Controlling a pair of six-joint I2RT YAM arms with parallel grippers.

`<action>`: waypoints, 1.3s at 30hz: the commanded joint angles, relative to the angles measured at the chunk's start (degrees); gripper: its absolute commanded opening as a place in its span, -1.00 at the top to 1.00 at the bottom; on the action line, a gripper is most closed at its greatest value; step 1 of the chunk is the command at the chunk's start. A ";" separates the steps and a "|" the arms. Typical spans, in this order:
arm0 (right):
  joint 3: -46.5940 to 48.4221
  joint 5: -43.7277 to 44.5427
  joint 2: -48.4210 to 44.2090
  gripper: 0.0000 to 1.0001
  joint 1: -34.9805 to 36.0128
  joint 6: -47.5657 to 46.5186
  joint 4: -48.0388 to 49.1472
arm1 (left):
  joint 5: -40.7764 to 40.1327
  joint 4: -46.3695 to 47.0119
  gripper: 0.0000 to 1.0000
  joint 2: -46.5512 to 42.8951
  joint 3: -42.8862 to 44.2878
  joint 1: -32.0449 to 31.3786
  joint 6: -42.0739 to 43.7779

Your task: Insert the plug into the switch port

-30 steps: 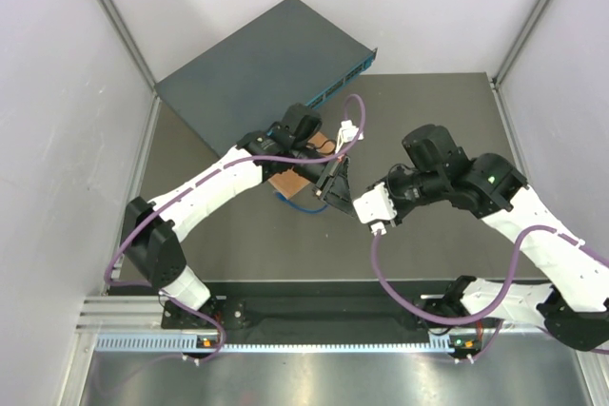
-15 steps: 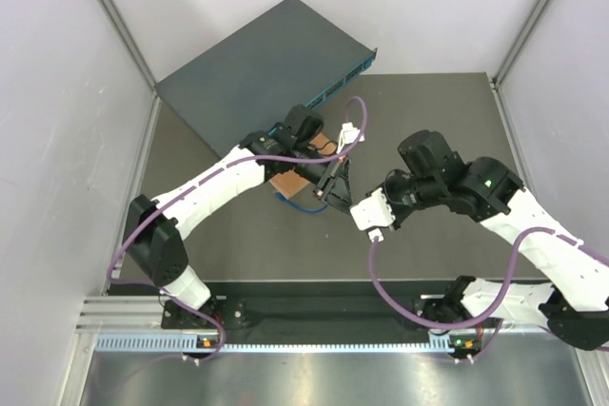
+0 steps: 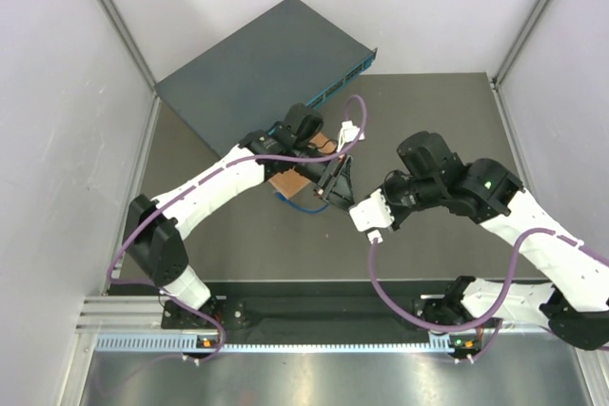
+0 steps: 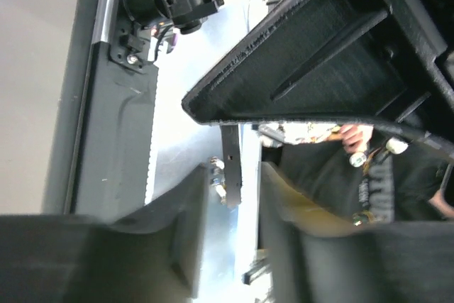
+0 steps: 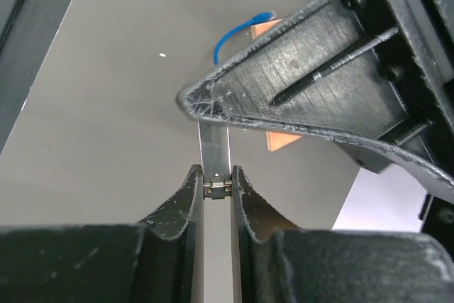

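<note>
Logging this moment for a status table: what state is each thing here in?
left claw: open, thin strip in its gap.
right claw: shut on the plug.
plug: held in the right claw, in no port.
switch: flat on its base, plug not inserted.

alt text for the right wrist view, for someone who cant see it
The right hand is shut on the plug, by a thin dark strip that runs up to the tip of a big black wedge-shaped part entering from the upper right. Behind, a blue cable curls by a brown board on the grey mat.
</note>
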 commanded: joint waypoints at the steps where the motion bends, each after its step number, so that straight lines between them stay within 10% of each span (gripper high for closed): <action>1: -0.43 -0.34 -1.91 1.00 1.30 3.92 4.58 | -1.64 2.82 -0.02 -0.79 3.84 1.45 0.08; 8: -5.87 2.12 -6.31 1.00 0.86 15.01 12.67 | -3.05 19.93 -0.98 -5.19 5.26 13.74 -10.18; 18: -4.22 10.03 -2.98 1.00 -2.74 40.49 27.35 | -13.59 45.17 -0.98 -16.25 -1.22 37.38 -33.75; 28: 6.67 21.71 10.28 1.00 -4.06 60.79 28.50 | -22.39 37.30 -0.94 -33.74 -14.95 67.17 -37.64; 39: 23.74 24.19 24.62 1.00 -3.97 66.53 15.49 | -32.86 24.17 -0.92 -40.52 -26.64 70.10 -32.70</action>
